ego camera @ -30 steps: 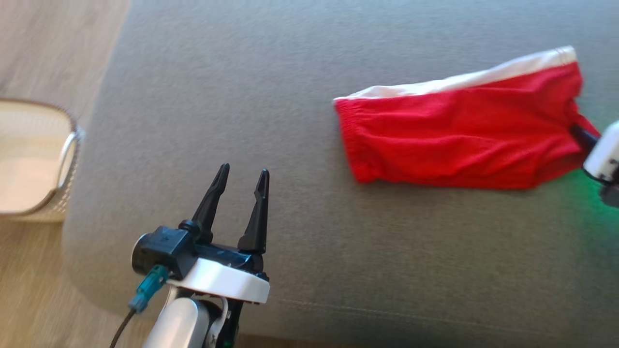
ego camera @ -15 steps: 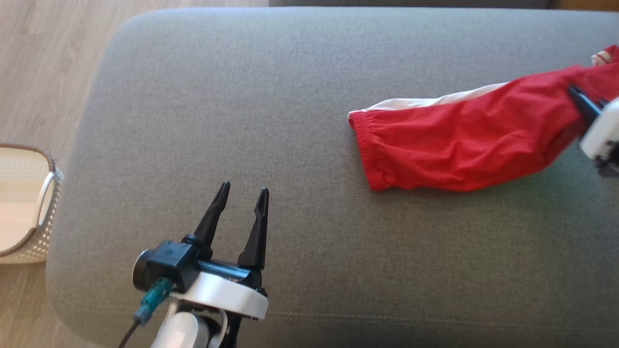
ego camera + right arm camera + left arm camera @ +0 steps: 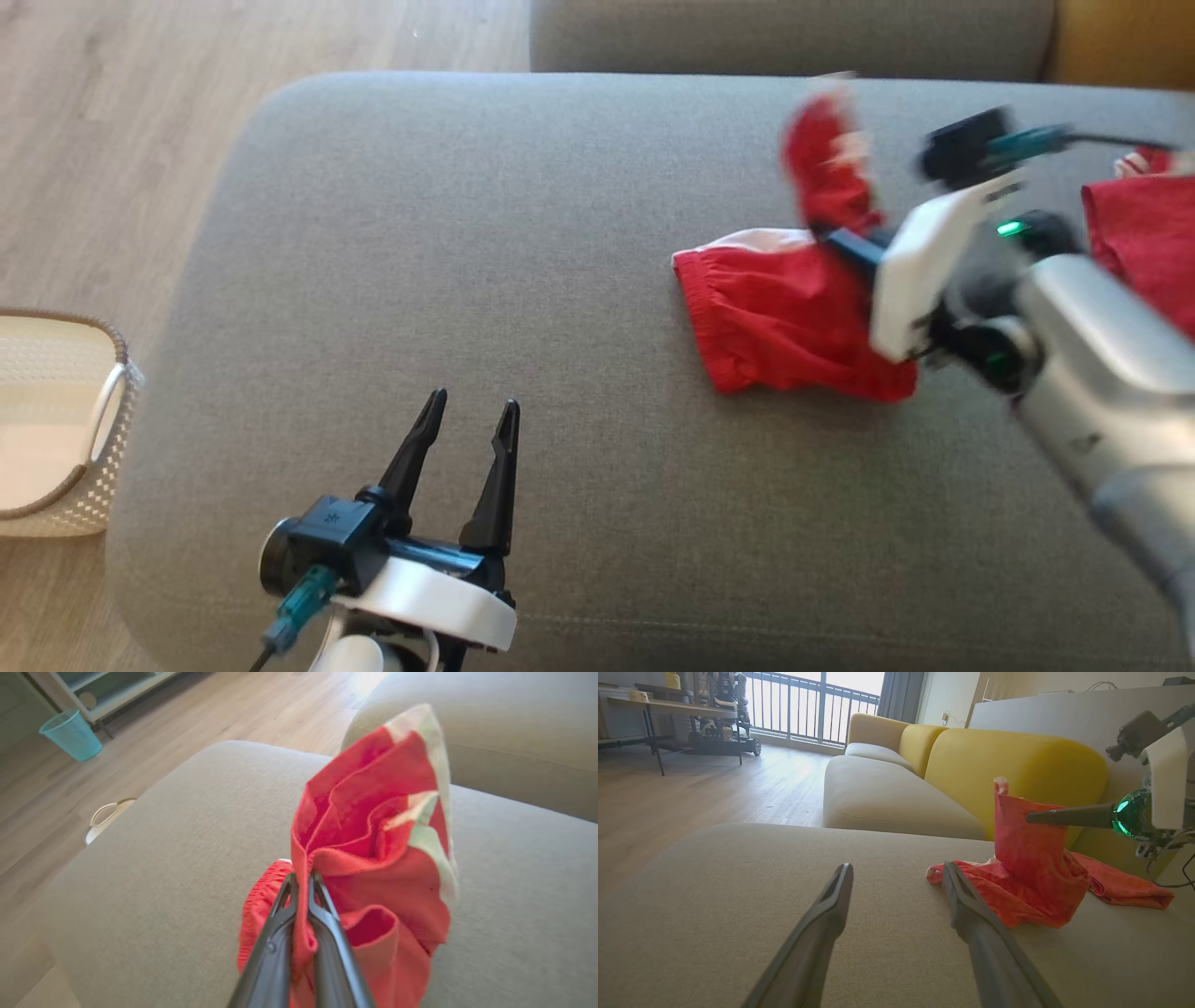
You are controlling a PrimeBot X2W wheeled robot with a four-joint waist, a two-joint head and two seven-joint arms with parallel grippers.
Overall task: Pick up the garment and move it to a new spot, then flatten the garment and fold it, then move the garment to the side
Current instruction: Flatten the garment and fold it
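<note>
So, right gripper (image 3: pixel 302 879): clamped on garment (image 3: pixel 373 826) fold, toward cushion's (image 3: pixel 467 233) right edge.
Left gripper (image 3: pixel 471 408): fingers wide, empty, by front edge.
Risk: judged as slip from thin pinch, garment dropped bunched.

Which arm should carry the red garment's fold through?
Right, likely. The right gripper is shut on the garment, holding its raised edge; the left gripper stands open, well apart from the cloth.
</note>
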